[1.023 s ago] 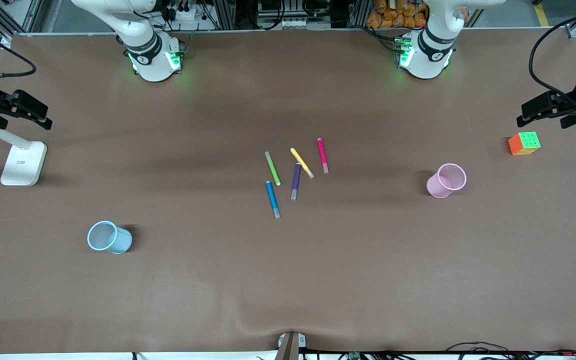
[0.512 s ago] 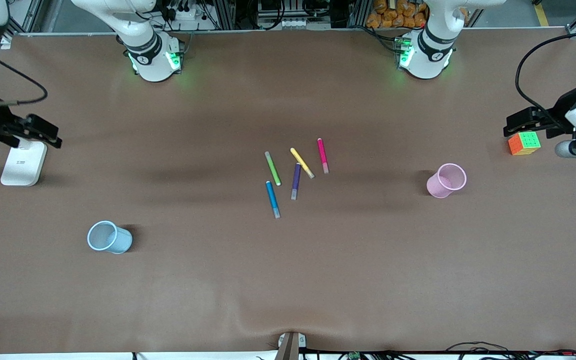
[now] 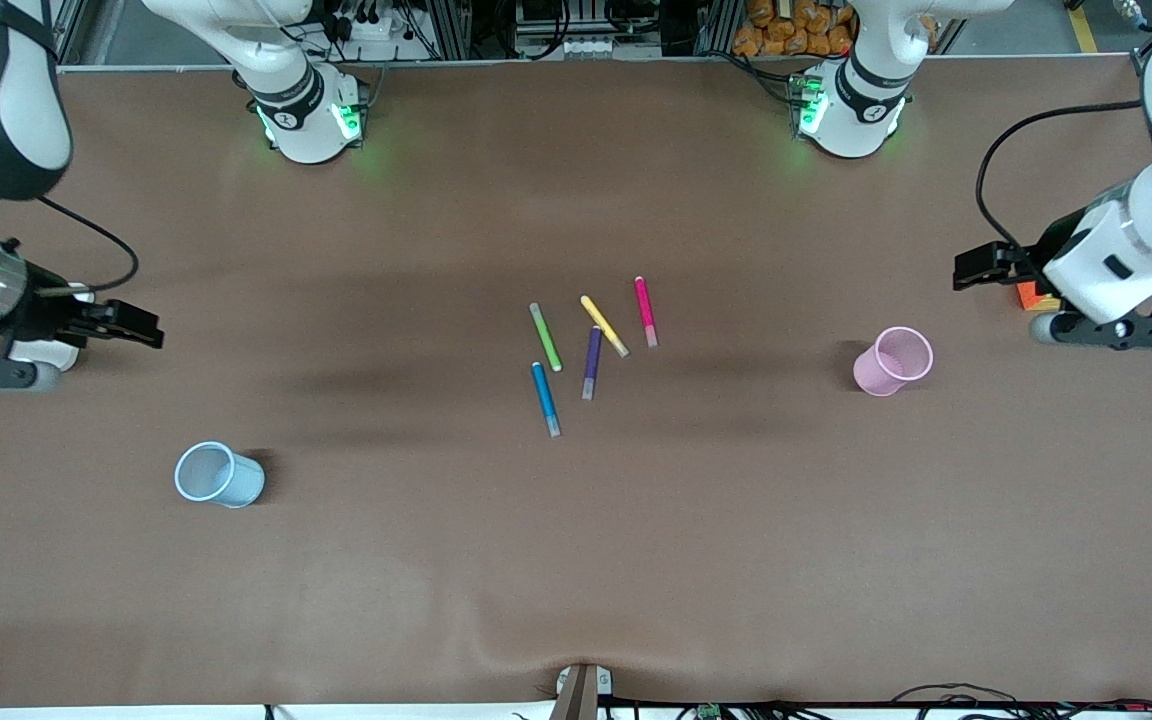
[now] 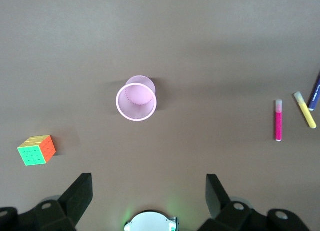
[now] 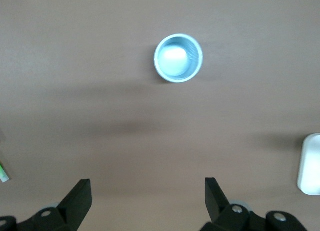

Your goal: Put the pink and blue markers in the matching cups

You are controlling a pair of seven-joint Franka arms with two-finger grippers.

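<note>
Since the earlier frames both arms have swung in from the desk's [image 3: 576, 560] ends. The left gripper [image 3: 976, 268] now hangs over the desk beside the cube [image 4: 36, 150], near the pink cup [image 3: 893, 361]; the right gripper [image 3: 136, 330] hangs over the desk by the white stand [image 3: 48, 352], with the blue cup [image 3: 219, 475] nearer the camera. Both sets of jaws are spread wide with nothing between them. Mid-desk the pink marker [image 3: 645, 311] and blue marker [image 3: 545, 398] lie flat among the green [image 3: 545, 337], yellow [image 3: 604, 325] and purple [image 3: 591, 362] ones. Both cups stand upright, well apart from the markers.
</note>
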